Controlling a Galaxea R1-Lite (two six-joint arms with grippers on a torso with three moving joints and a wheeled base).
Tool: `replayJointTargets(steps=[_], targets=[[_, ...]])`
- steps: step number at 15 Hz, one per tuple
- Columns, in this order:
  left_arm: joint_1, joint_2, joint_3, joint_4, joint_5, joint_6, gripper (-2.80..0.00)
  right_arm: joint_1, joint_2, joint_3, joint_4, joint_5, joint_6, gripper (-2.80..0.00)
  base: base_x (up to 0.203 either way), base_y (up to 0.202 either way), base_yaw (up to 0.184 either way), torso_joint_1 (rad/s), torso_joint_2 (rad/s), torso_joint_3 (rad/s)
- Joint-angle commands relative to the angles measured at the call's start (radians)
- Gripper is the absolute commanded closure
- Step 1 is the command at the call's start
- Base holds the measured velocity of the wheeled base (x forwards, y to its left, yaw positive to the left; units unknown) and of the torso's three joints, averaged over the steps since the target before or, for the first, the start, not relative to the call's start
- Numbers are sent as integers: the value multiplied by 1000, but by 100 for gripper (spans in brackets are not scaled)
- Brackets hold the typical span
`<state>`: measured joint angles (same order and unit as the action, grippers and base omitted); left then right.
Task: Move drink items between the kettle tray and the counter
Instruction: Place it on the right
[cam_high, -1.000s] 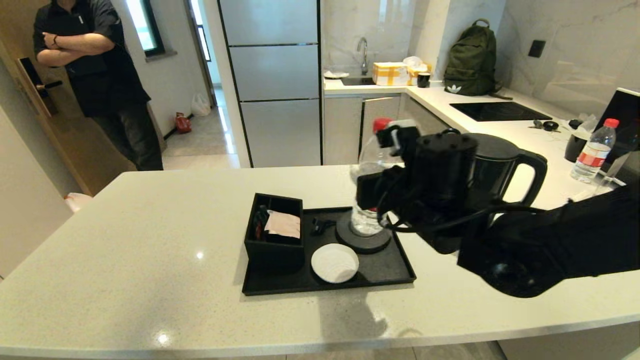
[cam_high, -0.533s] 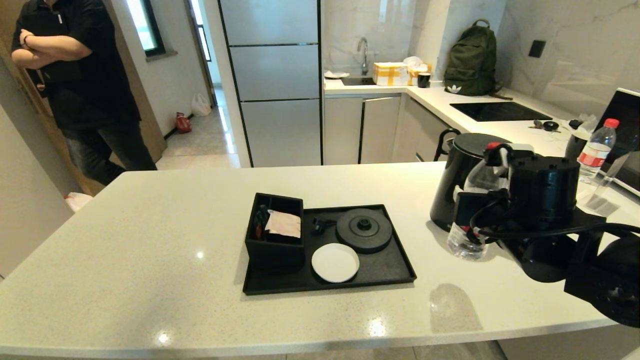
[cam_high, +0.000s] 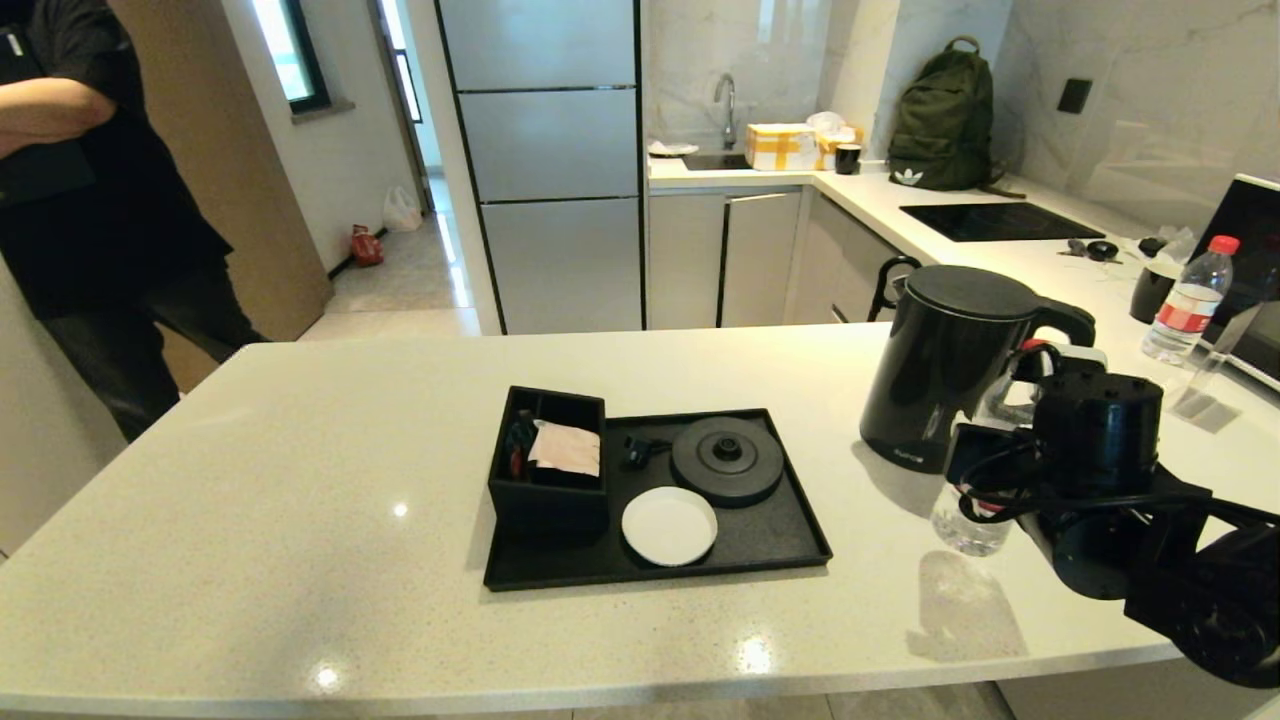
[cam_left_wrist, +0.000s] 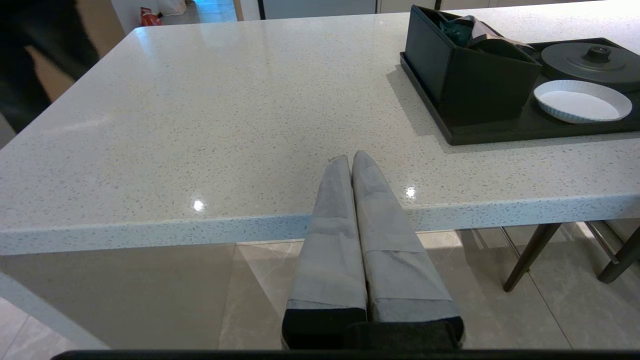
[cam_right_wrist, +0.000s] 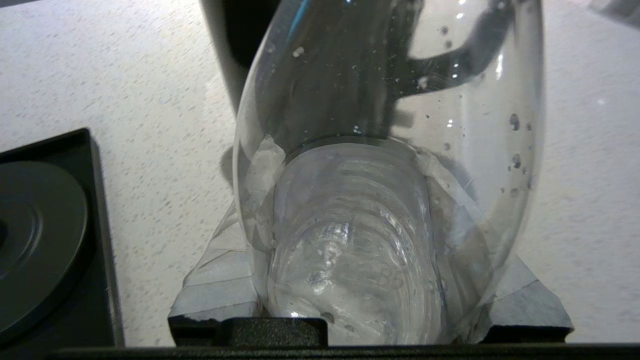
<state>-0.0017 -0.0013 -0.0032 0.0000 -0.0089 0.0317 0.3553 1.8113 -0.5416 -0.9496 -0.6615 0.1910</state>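
The black kettle (cam_high: 945, 365) stands on the cream counter (cam_high: 300, 480), to the right of the black tray (cam_high: 770, 550). My right gripper (cam_high: 985, 470) is shut on the clear water bottle (cam_high: 968, 525), held upright just in front of the kettle and to its right. The bottle's bottom is low over the counter; I cannot tell if it touches. In the right wrist view the bottle (cam_right_wrist: 360, 225) fills the space between the grey fingers (cam_right_wrist: 220, 285). On the tray sit the bare round kettle base (cam_high: 727, 460), the white coaster (cam_high: 669, 525) and the sachet box (cam_high: 548, 470). My left gripper (cam_left_wrist: 350, 159) is shut and empty at the counter's near edge.
A second red-capped bottle (cam_high: 1188, 300) and a dark cup (cam_high: 1150, 292) stand on the back counter at far right, beside a screen (cam_high: 1250, 225). A person in black (cam_high: 70, 190) stands beyond the counter's far left corner. A green backpack (cam_high: 945, 120) sits at the back.
My right gripper has carried the bottle off the kettle base, rightward past the tray, and lowered it beside the kettle. The person has stepped further left. The left gripper stays put.
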Motion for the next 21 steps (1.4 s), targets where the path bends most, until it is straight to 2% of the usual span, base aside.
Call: replayJointTargets(steps=[1, 3, 10, 11, 18, 21], targets=[[0, 1, 0, 0, 0, -1, 0, -4, 87, 50, -96, -3, 5, 0, 0, 0, 0, 0, 0, 0], [0, 1, 0, 0, 0, 1, 0, -3, 115, 101, -183, -1, 5, 0, 0, 0, 0, 0, 0, 0], [0, 1, 0, 0, 0, -1, 0, 16, 126, 176, -286, -9, -11, 0, 0, 0, 0, 0, 0, 0], [0, 1, 0, 0, 0, -1, 0, 16, 126, 177, -287, -9, -12, -280, 0, 0, 0, 0, 0, 0], [0, 1, 0, 0, 0, -1, 0, 32, 126, 178, -301, -6, -25, -280, 0, 0, 0, 0, 0, 0], [0, 1, 0, 0, 0, 1, 0, 69, 93, 212, -302, -5, -33, -280, 0, 0, 0, 0, 0, 0]])
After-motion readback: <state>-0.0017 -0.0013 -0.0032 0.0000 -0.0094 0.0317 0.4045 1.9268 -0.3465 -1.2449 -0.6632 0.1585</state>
